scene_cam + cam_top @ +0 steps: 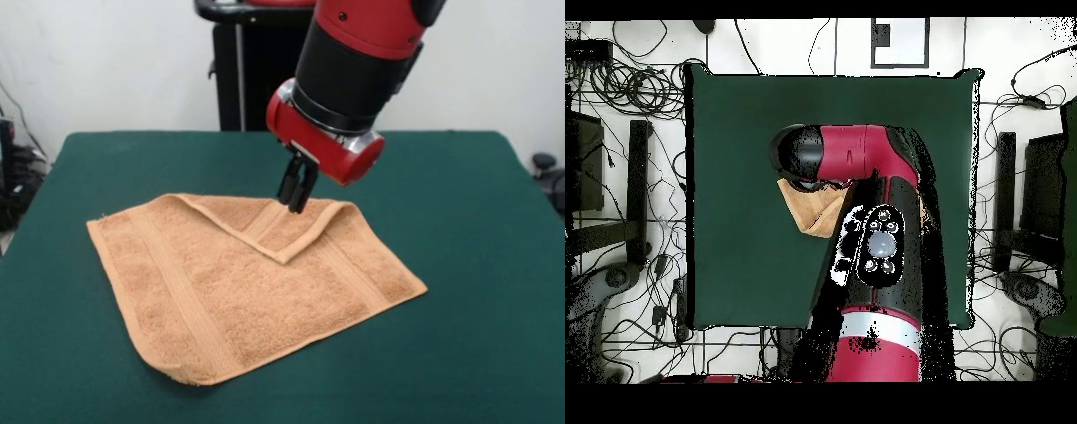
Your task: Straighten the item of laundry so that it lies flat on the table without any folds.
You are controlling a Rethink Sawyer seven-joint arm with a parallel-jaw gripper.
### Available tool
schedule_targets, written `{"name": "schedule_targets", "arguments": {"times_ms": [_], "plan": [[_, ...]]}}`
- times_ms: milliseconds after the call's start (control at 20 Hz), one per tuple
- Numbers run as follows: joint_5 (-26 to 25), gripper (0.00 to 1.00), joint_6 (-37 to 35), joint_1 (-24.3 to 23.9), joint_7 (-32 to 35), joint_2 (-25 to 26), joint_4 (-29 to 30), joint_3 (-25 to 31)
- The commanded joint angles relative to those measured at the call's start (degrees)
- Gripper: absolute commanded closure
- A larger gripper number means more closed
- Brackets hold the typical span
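the bench [459, 265] fills most of the front view, a broad dark green cloth surface running from the upper edge near the wall down to the bottom of the frame. in the overhead view it shows as a dark green rectangle [735, 200] in the middle of the frame, with much of its lower right covered by the arm.

the red and black arm [357, 53] comes down from the top centre of the front view, tilted towards the lower left. in the overhead view it [875, 250] rises from the bottom centre and bends left near the middle of the frame.

the towel [229, 291] lies left of centre in the front view, tan-orange terry cloth with woven band stripes and hemmed borders. most of it lies flat on the bench, but its upper corner is folded forward over the body of the cloth, making a triangular flap whose point reaches towards the middle of the towel. the lower left corner curls up slightly at the hem. in the overhead view only a small wedge of the towel [810, 212] shows, just below and left of the arm's end.

the hand [297, 191] hangs at the end of the arm, its dark fingers close together and pointing down at the folded flap's upper edge, right of the flap's centre. the tips hover well above the cloth; they do not pinch it.
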State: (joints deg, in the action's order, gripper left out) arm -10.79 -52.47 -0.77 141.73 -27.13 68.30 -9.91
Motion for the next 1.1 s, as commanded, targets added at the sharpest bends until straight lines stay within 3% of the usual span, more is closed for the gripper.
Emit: {"name": "schedule_targets", "arguments": {"times_ms": [50,600,1100], "plan": [[3.31,1.00,4.83,1.81,13.44,0.28,5.43,0.96],[5.46,1.00,9.74,-0.37,9.53,9.39,-3.13,3.48],[7.31,1.00,13.82,-0.08,8.89,12.81,-4.96,3.64]]}}
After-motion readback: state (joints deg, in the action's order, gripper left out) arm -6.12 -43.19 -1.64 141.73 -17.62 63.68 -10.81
